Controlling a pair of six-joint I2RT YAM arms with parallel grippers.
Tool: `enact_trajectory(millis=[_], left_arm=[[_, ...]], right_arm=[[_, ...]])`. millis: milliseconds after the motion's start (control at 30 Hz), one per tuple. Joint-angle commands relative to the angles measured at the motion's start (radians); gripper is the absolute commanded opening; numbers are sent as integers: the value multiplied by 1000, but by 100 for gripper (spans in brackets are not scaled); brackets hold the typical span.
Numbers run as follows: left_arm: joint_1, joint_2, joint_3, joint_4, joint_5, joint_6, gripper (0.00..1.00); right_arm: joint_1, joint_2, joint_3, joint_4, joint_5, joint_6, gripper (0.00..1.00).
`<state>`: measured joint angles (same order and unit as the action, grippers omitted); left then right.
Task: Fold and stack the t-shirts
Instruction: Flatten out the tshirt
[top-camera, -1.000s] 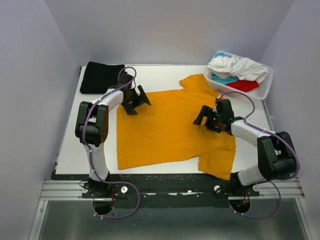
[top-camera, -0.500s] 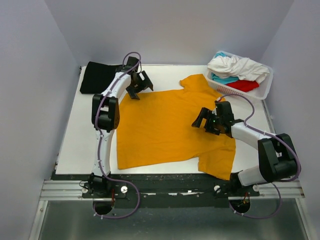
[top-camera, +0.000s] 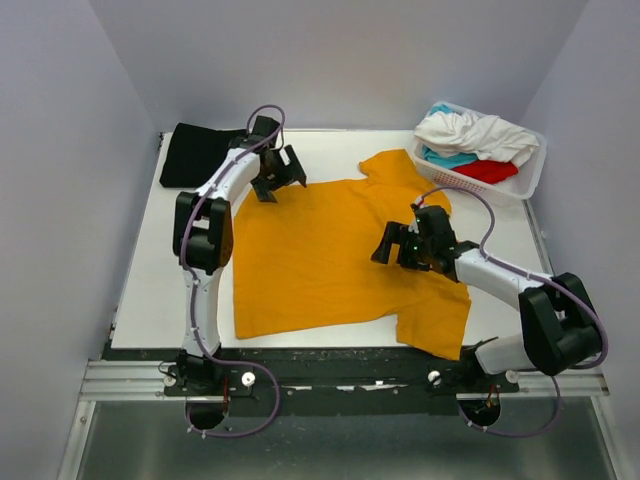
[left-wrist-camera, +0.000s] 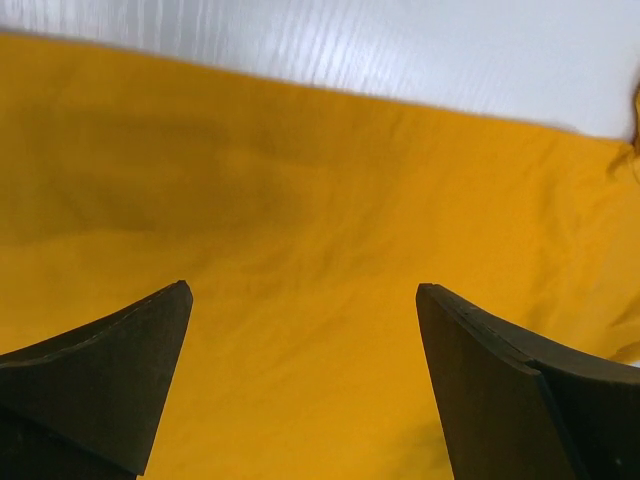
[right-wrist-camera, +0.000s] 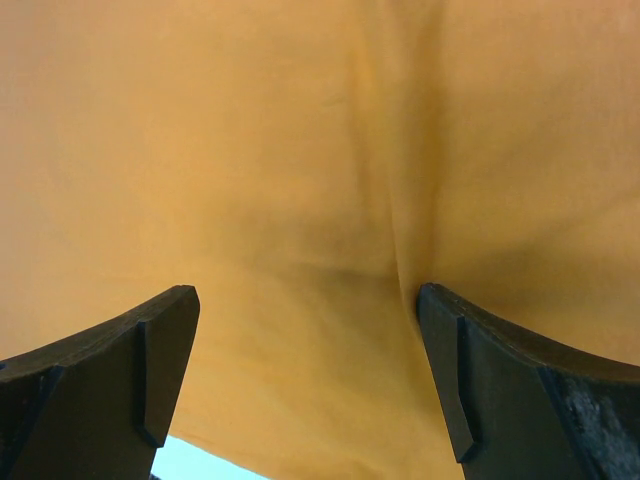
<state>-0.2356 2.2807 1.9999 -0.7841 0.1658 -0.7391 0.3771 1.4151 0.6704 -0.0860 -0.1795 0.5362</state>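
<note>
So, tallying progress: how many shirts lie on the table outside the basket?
2: the mustard-orange shirt spread mid-table, the black shirt at the far-left corner. The basket holds more, partly hidden.

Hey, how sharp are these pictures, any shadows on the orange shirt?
Top view: crisp, even light, little shadow on the orange shirt. Left wrist view: soft dark patch on it, upper left. Right wrist view: close, soft focus, one shaded crease.

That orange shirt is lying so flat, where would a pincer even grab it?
Probably its far edge, coming down from above: the orange shirt lies spread flat on the table, so only a border offers cloth to pinch. The open left pincer hovers near there.
</note>
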Motion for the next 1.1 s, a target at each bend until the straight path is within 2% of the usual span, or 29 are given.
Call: enact_trajectory(millis=[0,100,200,367,467,533,600,700,800,900,1067], left_arm=[[-60,-320,-272,106,-65,64,98],[-112,-520,-544,182,-100,37,98],[-169,-679,-789,191,-147,-21,98],[-249,-920,-1080,173,-212,-110,99],[-266,-1053,-1237,185,-215,-174,99],[-268,-1122,-1321,203,-220,-198,99],[-267,-1170,-1384,231,-217,-203,99],[-263,-1179,-1453,321,-184,-210,99],[-244,-1111,-1473,405,-101,-215,99],[-195,-1020,-1463,456,-60,-205,99],[-95,-877,-1370,439,-28,-168,98]], right_arm=[[48,-70,13,-75,95,1,100],[52,-110,-14,-110,158,19,100],[71,-135,-9,-142,176,7,100],[98,-159,25,-235,367,24,100],[137,-140,67,-187,314,-4,100],[173,-78,103,-112,222,-8,100],[228,14,161,-69,207,-8,100],[282,183,278,-27,203,-6,100],[302,350,392,6,159,15,100],[321,440,448,24,157,12,100],[322,554,499,31,133,38,100]])
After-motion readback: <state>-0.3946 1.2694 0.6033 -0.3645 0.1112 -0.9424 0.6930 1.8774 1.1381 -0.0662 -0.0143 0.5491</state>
